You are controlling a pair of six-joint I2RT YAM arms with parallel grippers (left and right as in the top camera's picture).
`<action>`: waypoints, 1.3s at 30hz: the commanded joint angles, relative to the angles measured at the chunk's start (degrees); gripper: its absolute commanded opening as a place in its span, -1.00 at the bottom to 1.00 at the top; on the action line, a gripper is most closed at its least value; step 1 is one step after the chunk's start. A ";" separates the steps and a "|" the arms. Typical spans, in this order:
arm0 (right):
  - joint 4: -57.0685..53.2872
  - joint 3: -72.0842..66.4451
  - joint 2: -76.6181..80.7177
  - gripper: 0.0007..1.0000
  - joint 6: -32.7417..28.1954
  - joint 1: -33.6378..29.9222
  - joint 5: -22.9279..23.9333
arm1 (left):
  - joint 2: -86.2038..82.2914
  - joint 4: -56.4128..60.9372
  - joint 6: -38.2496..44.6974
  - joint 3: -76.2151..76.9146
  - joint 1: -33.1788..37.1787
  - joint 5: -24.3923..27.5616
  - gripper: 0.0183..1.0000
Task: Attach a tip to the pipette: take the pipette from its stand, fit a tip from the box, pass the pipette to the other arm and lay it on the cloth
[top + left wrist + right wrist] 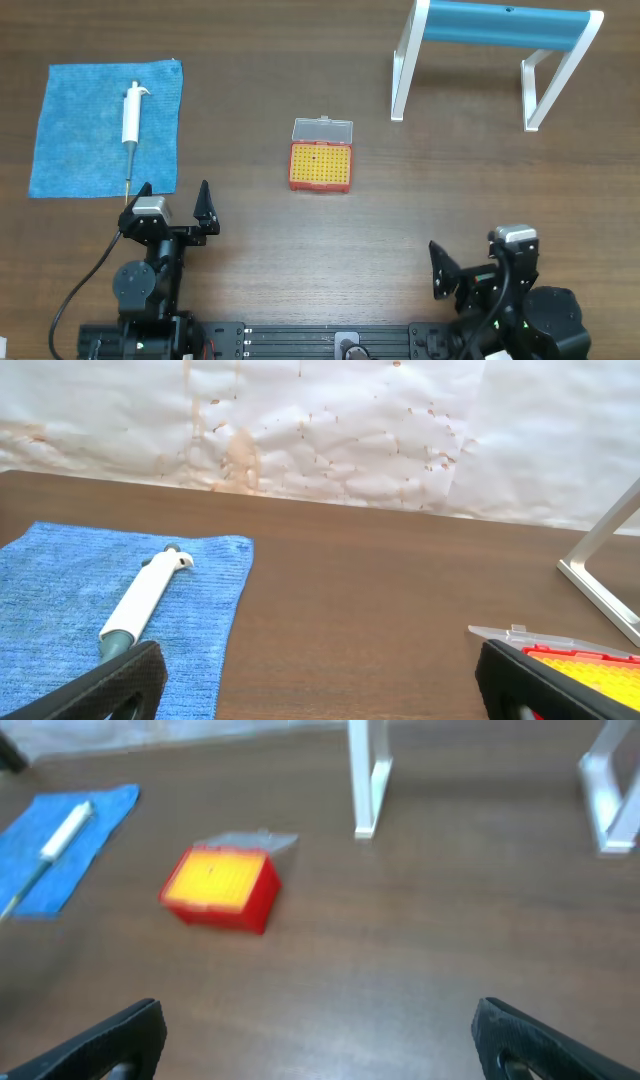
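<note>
My left gripper (320, 660) stands with its jaws apart and empty, and so does the right gripper (318, 1020), both close to their bases. The pipette (131, 115) lies on the cloth (70, 130), a thin tip seemingly fitted, well apart from the tip box (321, 165). I judge nothing is left to do.

The blue ribbed cloth (70, 140) is plain. The white plastic pipette (131, 112) has a grey shaft. The red plastic tip box (321, 170) shows a yellow dotted grid. The wood-grain table (400, 220) is dark brown.
</note>
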 commanded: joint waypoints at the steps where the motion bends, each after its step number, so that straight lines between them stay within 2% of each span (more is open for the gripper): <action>1: 12.81 -4.11 -0.37 0.99 -2.64 -8.04 9.07 | -0.63 -0.61 0.74 -0.04 0.02 -0.61 1.00; 3: 26.47 -9.40 -0.37 0.99 -4.61 -13.99 11.52 | -0.63 -0.61 0.74 -0.04 0.02 -0.61 0.99; 5: 39.76 -15.85 -0.52 0.99 -5.14 -18.14 11.56 | -0.63 -0.61 0.74 -0.04 0.02 -0.61 0.99; 8: 56.33 -26.08 -1.64 0.99 -4.87 -19.76 11.32 | -0.63 -0.61 0.72 -0.04 0.02 -0.61 0.99; 14: 68.52 -41.66 -10.34 0.99 -4.90 -17.84 6.01 | -0.63 -0.59 0.74 -0.04 0.02 -0.61 0.99; 18: 63.82 -41.64 -10.03 0.99 -5.64 -17.84 5.79 | -0.63 -0.61 0.74 -0.04 0.02 -0.61 0.99; 22: 54.40 -41.66 -10.29 0.99 -6.99 -17.99 5.49 | -0.63 -0.61 0.72 -0.04 0.02 -0.61 0.99; 26: 54.34 -41.66 -10.34 0.99 -12.24 -17.99 4.20 | -0.63 -0.61 0.74 -0.04 0.02 -0.61 1.00; 39: 54.58 -41.66 -10.32 0.99 -12.17 -17.99 4.22 | -0.63 -0.61 0.74 -0.04 0.02 -0.61 0.99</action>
